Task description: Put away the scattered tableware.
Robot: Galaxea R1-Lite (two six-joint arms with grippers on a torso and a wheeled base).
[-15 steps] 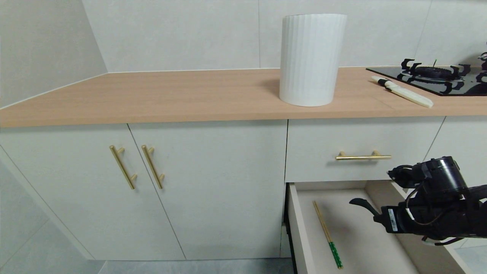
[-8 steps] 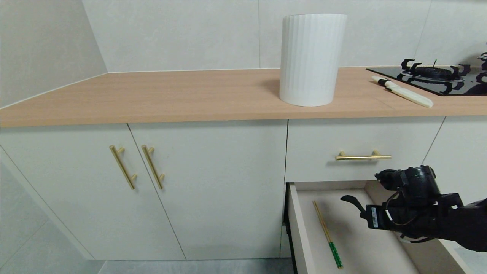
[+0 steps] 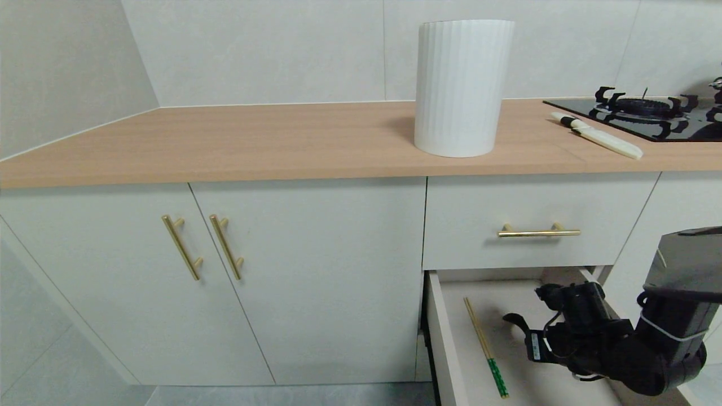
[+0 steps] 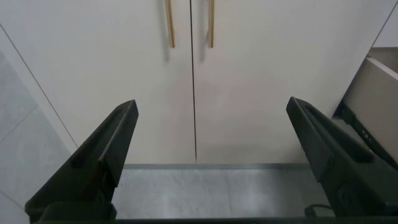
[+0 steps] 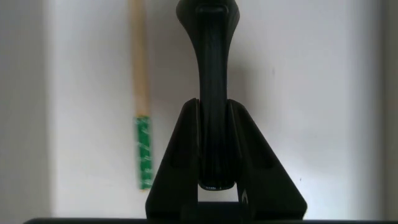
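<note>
Over the open drawer (image 3: 444,338), right pincer (image 3: 512,318) closed on a black spoon; chopsticks (image 3: 485,347) beside; left pincer (image 4: 211,106) agape.

The open drawer (image 3: 443,338) and stove (image 3: 632,115) run off the head view's edges.

The right gripper (image 3: 512,319) sits at four o'clock in the head view, pointing toward nine, fingers closed on a black spoon. The left gripper (image 4: 211,155) is spread wide.
</note>
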